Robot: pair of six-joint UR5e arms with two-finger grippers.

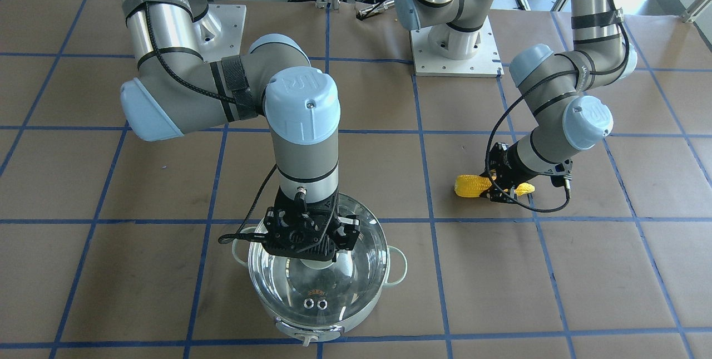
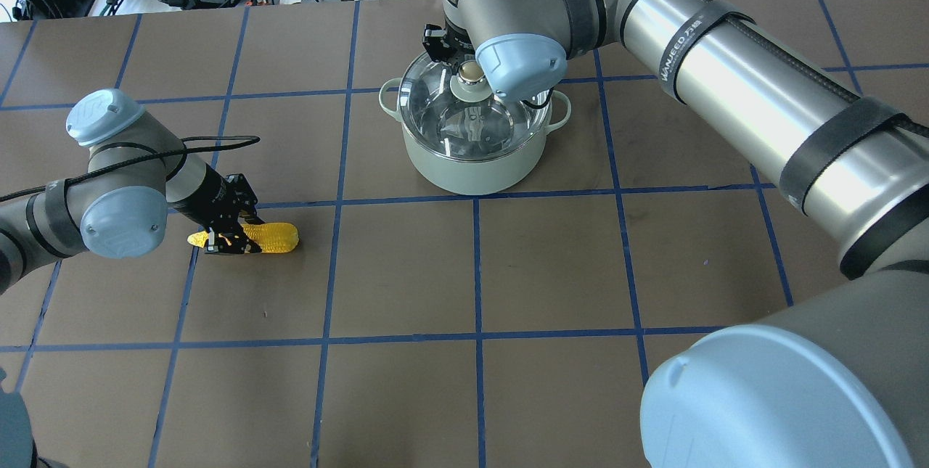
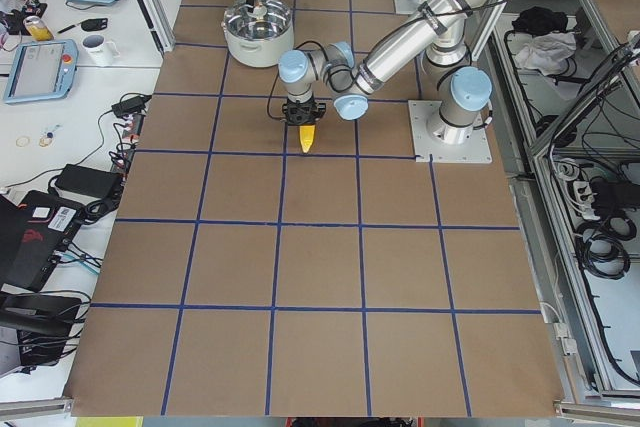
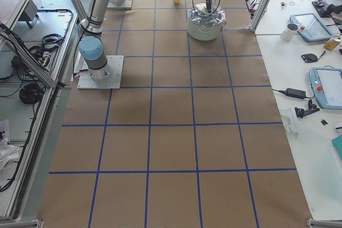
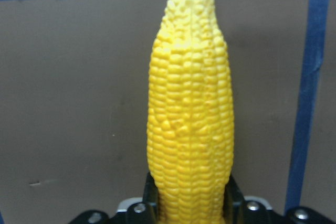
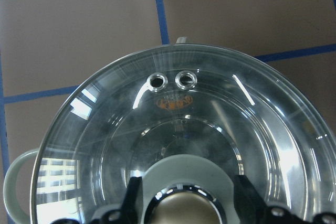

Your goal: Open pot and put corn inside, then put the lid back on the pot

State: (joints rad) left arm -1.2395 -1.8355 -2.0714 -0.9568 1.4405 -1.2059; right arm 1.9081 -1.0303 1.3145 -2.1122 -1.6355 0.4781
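1. Left tool (image 2: pixel 229 237) is clamped on the corn (image 2: pixel 277 238), which lies flat on the bench (image 2: pixel 551 272), well apart from the pot (image 2: pixel 472 167).
2. Right tool (image 6: pixel 189 199) hangs over the lid (image 6: pixel 252 124), jaws spread either side of the knob (image 2: pixel 470 73) and not quite touching it, as far as I can see.
3. Lid sits on the pot.
4. Corn's bright yellow with bumpy kernel rows and tapers to a tip.
5. Lid's clear glass with two little metal rings (image 6: pixel 157 81). The pot's smooth pale mint with loop handles (image 1: pixel 397 270).
6. Brown bench with blue tape lines (image 2: pixel 475 265) stretches between corn and pot. The pot stands toward the operators' edge.
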